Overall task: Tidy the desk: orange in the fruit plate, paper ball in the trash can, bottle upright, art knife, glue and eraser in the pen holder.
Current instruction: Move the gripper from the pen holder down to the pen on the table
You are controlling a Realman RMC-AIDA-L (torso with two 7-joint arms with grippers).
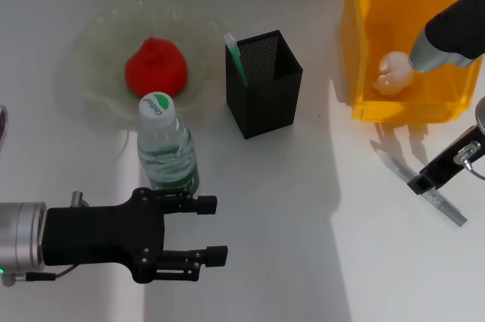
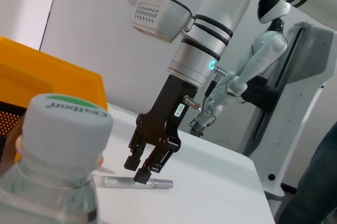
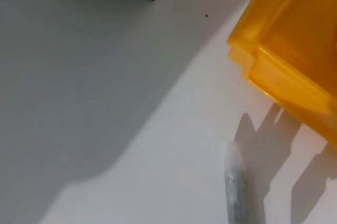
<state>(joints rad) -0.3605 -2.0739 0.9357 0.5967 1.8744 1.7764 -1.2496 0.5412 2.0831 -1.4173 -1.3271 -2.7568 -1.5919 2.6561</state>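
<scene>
The bottle (image 1: 167, 148) stands upright in front of the fruit plate (image 1: 91, 49), and its cap (image 2: 67, 119) fills the left wrist view's foreground. My left gripper (image 1: 213, 229) is open just on the near side of the bottle, holding nothing. The orange (image 1: 155, 68) lies in the plate. The paper ball (image 1: 392, 72) lies inside the trash can (image 1: 364, 42). The grey art knife (image 1: 442, 207) lies flat on the table. My right gripper (image 2: 141, 167) is lowered over it, fingers apart. A green-and-white stick (image 1: 233, 53), perhaps the glue, pokes out of the pen holder (image 1: 265, 95). The eraser is out of view.
The pen holder stands between the plate and the trash can (image 3: 284, 71). The knife's tip (image 3: 236, 182) lies just in front of the can's near wall. Bare white table spreads between the two arms.
</scene>
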